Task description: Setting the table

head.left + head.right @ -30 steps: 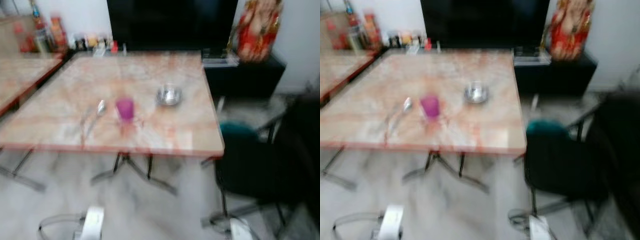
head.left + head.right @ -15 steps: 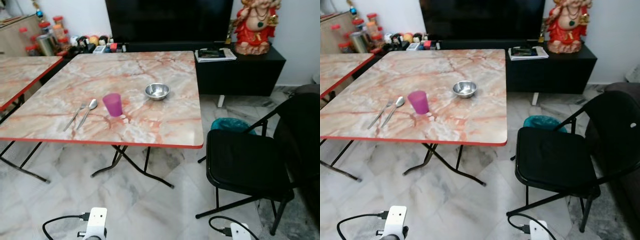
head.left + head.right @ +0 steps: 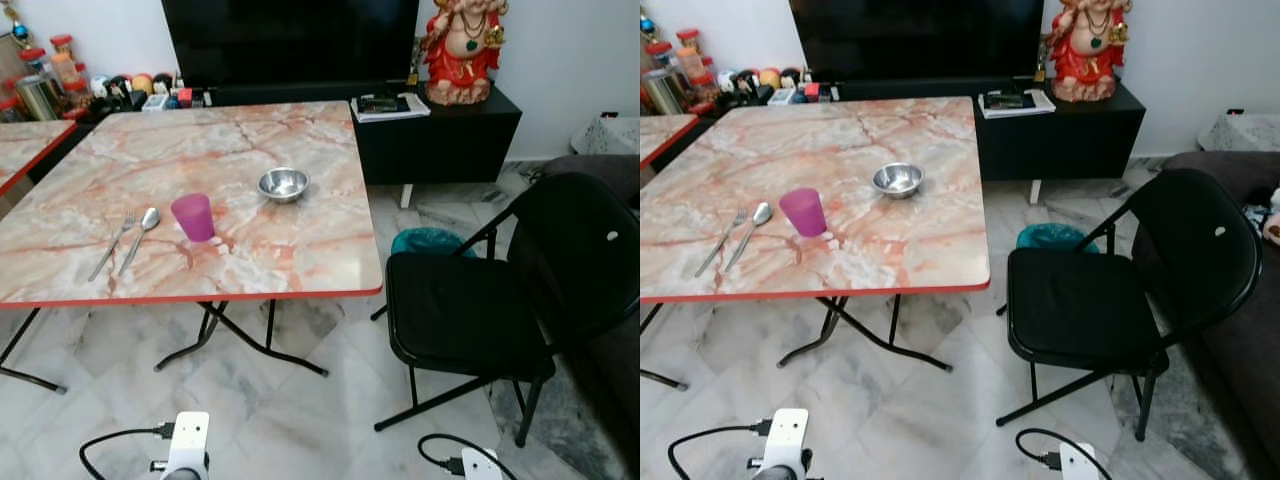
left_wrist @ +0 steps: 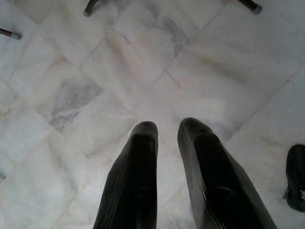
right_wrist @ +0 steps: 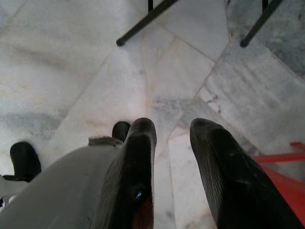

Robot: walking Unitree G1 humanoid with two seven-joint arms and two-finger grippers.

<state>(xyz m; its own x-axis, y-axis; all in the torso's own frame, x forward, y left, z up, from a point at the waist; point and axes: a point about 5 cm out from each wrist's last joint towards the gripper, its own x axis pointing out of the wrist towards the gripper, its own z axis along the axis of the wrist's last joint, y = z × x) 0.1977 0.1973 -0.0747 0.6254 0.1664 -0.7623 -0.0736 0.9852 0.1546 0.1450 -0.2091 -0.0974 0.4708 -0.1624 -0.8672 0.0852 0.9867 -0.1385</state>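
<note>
Beside table edge — chair, near.

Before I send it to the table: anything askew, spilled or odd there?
Nothing spilled or damaged. The purple cup stands upright, the steel bowl sits apart from it, and the fork and spoon lie side by side, slightly diagonal to the table edge.
</note>
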